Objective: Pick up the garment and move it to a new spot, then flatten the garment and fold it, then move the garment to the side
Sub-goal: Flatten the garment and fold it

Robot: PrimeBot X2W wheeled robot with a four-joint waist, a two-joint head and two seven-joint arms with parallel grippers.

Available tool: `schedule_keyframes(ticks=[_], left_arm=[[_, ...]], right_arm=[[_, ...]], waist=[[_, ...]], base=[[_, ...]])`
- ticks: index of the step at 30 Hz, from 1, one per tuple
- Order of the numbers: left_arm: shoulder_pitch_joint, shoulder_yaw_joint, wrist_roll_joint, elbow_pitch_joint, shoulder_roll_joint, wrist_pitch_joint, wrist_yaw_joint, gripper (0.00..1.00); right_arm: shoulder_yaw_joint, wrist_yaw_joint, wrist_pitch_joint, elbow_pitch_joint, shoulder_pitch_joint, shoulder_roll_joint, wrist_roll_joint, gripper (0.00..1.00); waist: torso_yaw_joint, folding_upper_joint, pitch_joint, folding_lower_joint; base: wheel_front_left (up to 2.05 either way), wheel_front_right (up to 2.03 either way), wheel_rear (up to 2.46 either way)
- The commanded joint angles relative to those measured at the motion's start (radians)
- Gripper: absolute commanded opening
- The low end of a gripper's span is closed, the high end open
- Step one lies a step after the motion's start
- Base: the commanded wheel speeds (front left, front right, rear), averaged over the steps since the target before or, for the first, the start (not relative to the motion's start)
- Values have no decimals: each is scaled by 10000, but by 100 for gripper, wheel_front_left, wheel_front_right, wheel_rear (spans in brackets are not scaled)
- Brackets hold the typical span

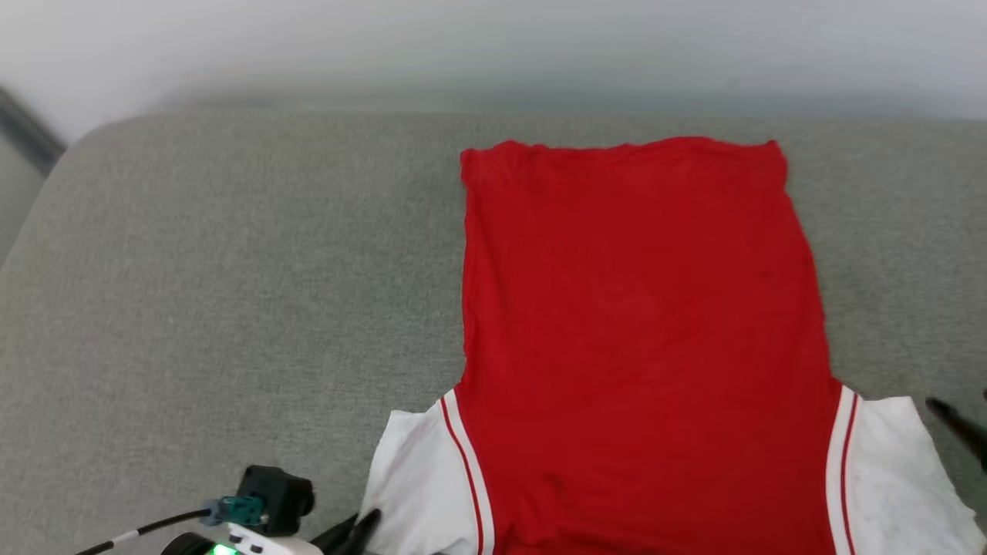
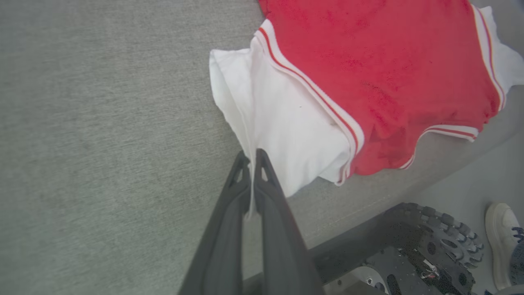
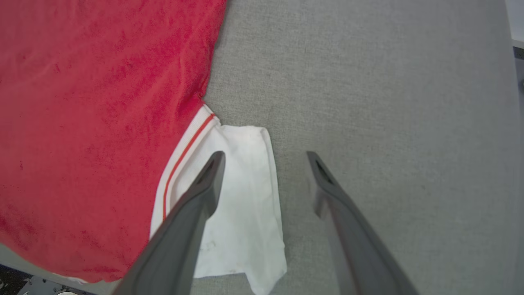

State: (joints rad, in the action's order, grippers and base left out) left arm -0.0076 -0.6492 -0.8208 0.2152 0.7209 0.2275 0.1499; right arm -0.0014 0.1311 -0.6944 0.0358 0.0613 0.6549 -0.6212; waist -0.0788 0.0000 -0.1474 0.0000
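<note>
The garment [image 1: 640, 324], a red jersey with white short sleeves, lies flat on the grey cushion [image 1: 231, 293], hem far from me and sleeves near. Its plain red face is up, so the lettering is hidden. My left gripper [image 2: 250, 157] is shut on the edge of the white left sleeve [image 2: 286, 123], with a strip of fabric pinched between its fingers. In the head view the same gripper [image 1: 361, 529] sits at the bottom edge beside that sleeve. My right gripper [image 3: 265, 156] is open over the outer edge of the right sleeve [image 3: 245, 205], one finger above the sleeve, the other above bare cushion.
The cushion's near edge drops to the floor, where the robot's base and a knobbly wheel [image 2: 434, 241] stand. A person's white shoe [image 2: 500, 241] is beside the wheel. A pale wall [image 1: 493, 46] runs behind the cushion. Bare cushion lies left of the garment.
</note>
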Motion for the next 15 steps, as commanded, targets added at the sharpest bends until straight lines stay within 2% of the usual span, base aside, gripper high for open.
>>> schedule_keyframes(ticks=[1, 8, 15], left_arm=[[46, -62, 100, 254, -35, 72, 20, 0], [-526, -378, 847, 1623, -65, 388, 268, 0], [-1100, -844, 1662, 2723, -208, 788, 268, 0]], right_arm=[[-81, -5, -151, -173, 374, 22, -140, 100], [-564, -5, -1318, -447, 2852, 355, -517, 100], [-460, -5, -2679, 405, 5751, 834, -103, 100]], waist=[[-329, 0, -461, 0], [-1155, 0, -1970, 0], [-1965, 0, -3476, 0]], base=[[0, 0, 0], [0, 0, 0], [0, 0, 0]])
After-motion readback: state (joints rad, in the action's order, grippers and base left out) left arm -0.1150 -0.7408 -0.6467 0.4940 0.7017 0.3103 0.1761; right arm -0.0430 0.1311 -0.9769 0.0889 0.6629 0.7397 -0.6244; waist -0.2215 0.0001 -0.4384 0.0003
